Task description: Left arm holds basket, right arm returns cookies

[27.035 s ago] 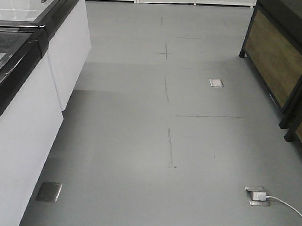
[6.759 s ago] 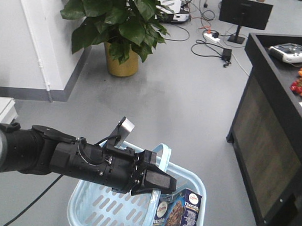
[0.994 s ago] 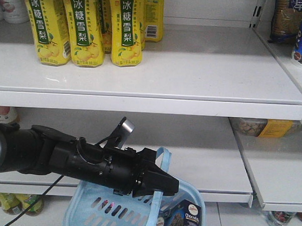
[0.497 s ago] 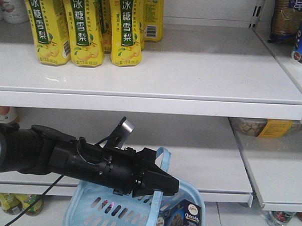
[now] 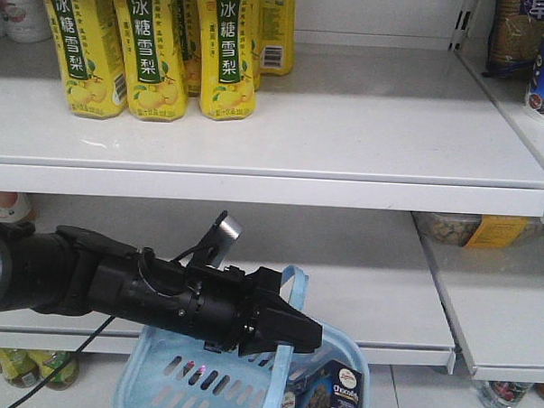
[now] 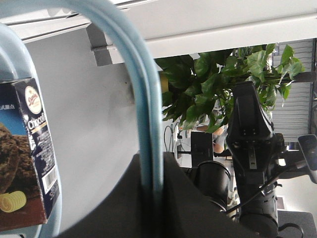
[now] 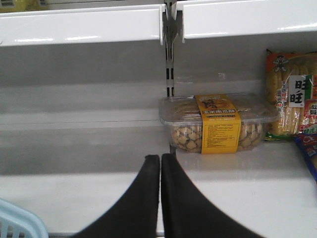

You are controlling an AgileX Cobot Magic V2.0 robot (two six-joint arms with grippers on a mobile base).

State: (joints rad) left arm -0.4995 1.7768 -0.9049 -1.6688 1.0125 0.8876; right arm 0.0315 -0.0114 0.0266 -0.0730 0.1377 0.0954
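My left gripper [image 5: 289, 334] is shut on the pale blue loop handle [image 6: 141, 104] of the light blue basket [image 5: 160, 380] and holds it up in front of the white shelves. The navy cookies box [image 5: 331, 394] stands inside the basket at its right side; it also shows in the left wrist view [image 6: 27, 148]. My right gripper [image 7: 160, 157] is shut and empty, pointing at the lower shelf. A corner of the basket [image 7: 17, 220] shows at the bottom left of the right wrist view. The right arm [image 6: 252, 144] shows in the left wrist view.
Yellow drink cartons [image 5: 152, 45] stand on the upper shelf [image 5: 348, 126]. A clear tub of snacks with a yellow label [image 7: 218, 124] and a snack bag [image 7: 292, 99] sit on the lower shelf [image 7: 74, 148]. A shelf upright [image 7: 170, 54] divides the bays.
Nothing has visibly changed over the last second; the left arm holds the basket still. Earlier frames show other places: an empty floor aisle, then a room with a plant.
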